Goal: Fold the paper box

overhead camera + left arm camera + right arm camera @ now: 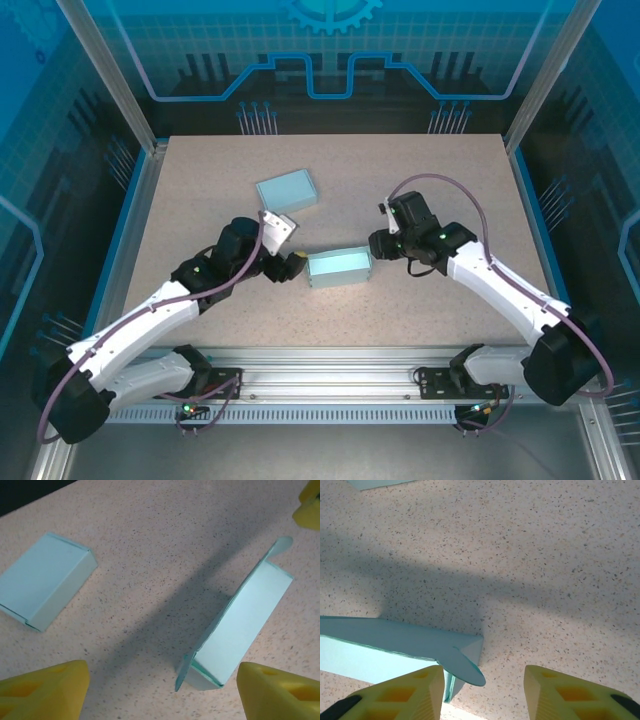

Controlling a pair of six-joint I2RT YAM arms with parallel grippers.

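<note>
Paper box (340, 267) formed, end flaps (466, 666) untucked; L pincer (296, 264) at its 9 o'clock, R pincer (376, 246) at 3, both agape, empty.

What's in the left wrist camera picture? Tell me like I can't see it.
A half-folded pale blue paper box sits on a speckled table, flaps loose, just ahead of the left hand's open yellow fingers. A closed blue box lies flat to its left.
</note>
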